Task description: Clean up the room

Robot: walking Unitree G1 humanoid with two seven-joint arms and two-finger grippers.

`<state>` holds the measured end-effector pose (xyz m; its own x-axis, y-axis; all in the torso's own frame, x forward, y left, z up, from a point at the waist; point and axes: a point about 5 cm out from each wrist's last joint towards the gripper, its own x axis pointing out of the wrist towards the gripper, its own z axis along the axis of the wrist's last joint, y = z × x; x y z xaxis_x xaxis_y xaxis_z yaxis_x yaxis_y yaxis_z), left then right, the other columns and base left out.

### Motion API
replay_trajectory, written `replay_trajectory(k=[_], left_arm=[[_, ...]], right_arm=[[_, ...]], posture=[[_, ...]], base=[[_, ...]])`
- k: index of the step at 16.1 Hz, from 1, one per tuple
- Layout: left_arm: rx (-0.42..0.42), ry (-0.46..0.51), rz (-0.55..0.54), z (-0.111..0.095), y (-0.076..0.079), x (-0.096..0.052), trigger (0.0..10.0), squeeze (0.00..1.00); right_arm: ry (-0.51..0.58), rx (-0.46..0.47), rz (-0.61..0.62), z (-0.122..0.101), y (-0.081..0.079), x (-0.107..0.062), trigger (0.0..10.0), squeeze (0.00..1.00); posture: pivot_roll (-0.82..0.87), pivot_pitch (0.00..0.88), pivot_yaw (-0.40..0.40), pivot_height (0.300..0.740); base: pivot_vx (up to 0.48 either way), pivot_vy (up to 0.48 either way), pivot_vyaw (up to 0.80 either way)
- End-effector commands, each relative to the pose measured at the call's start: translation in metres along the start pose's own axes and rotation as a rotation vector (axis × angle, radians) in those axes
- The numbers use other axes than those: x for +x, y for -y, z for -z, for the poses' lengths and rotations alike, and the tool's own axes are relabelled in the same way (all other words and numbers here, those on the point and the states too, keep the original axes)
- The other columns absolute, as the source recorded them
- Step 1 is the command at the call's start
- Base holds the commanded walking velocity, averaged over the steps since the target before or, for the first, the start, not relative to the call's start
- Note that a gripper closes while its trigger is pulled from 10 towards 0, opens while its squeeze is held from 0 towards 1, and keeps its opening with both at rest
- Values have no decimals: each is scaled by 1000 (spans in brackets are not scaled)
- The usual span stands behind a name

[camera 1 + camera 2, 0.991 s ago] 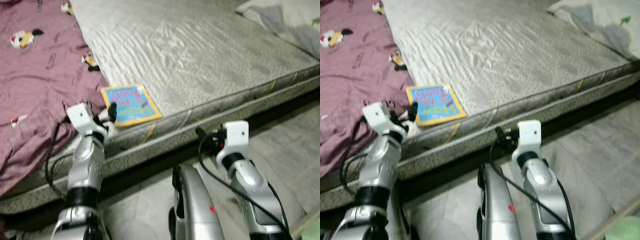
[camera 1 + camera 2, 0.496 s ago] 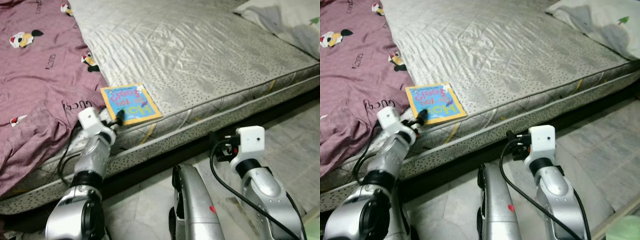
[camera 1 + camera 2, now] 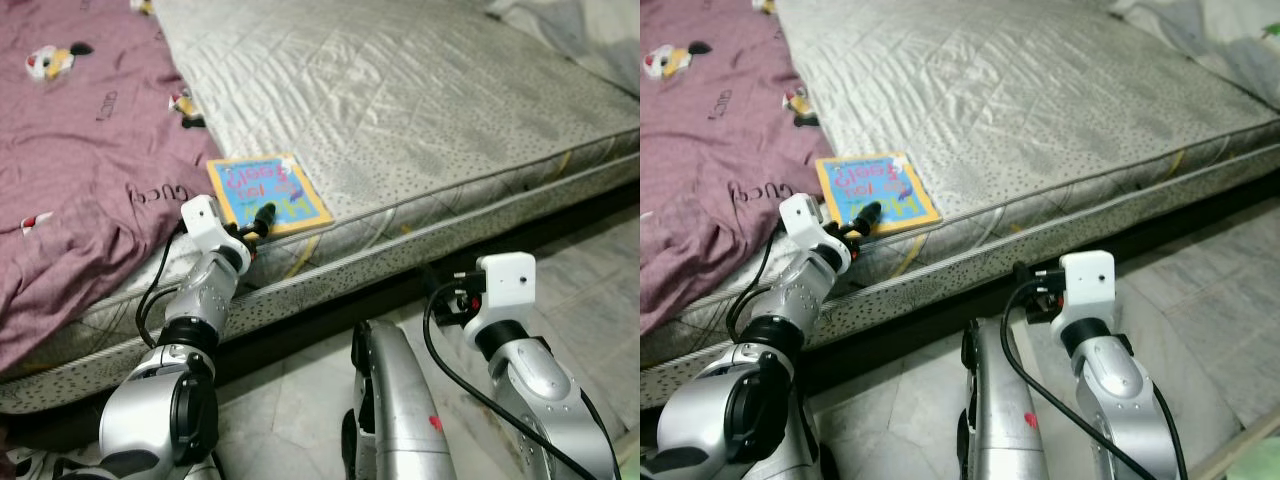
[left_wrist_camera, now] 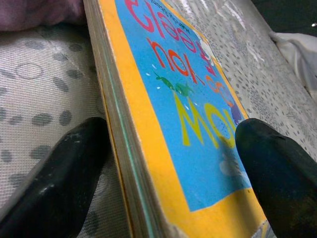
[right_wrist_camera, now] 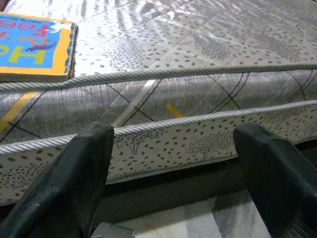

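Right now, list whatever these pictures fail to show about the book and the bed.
- Book: the left wrist view cuts off its title; underside hidden against the mattress.
- Left gripper: fingers straddle the book's corner; contact unclear.
- Maroon sheet: runs past the left eye view's edge.
- Under the bed: dark shadow.

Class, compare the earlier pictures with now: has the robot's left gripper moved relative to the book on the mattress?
Yes. The left gripper has moved to the right onto the near corner of the yellow-bordered blue picture book on the grey quilted mattress, its fingers now open either side of that corner.
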<state>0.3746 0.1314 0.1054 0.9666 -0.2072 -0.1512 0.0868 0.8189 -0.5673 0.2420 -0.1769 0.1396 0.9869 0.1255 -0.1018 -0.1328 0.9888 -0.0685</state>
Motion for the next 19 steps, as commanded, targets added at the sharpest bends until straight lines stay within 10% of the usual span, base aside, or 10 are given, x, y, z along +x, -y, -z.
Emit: replay_trajectory(k=[1,14,15,16,19], left_arm=[[-21,-112,-10,27,-2,-4,10000,0],[-21,-112,-10,27,-2,-4,10000,0],[-35,-113,0,27,-1,-4,1451,0],[-60,-77,59,14,3,0,0,0],[-69,-58,86,6,6,2,0,0]], right_arm=[[-16,-12,13,2,3,-6,10000,0],[-16,-12,13,2,3,-6,10000,0],[-18,-12,14,1,3,-6,10000,0],[6,-1,6,1,-2,10,10000,0],[26,3,2,-1,-4,18,10000,0]], posture=[[-291,159,-46,423],[-291,159,-46,423],[-291,160,-45,423],[-239,73,-28,423],[-240,62,-27,423]], base=[[0,0,0],[0,0,0],[0,0,0],[0,0,0],[0,0,0]])
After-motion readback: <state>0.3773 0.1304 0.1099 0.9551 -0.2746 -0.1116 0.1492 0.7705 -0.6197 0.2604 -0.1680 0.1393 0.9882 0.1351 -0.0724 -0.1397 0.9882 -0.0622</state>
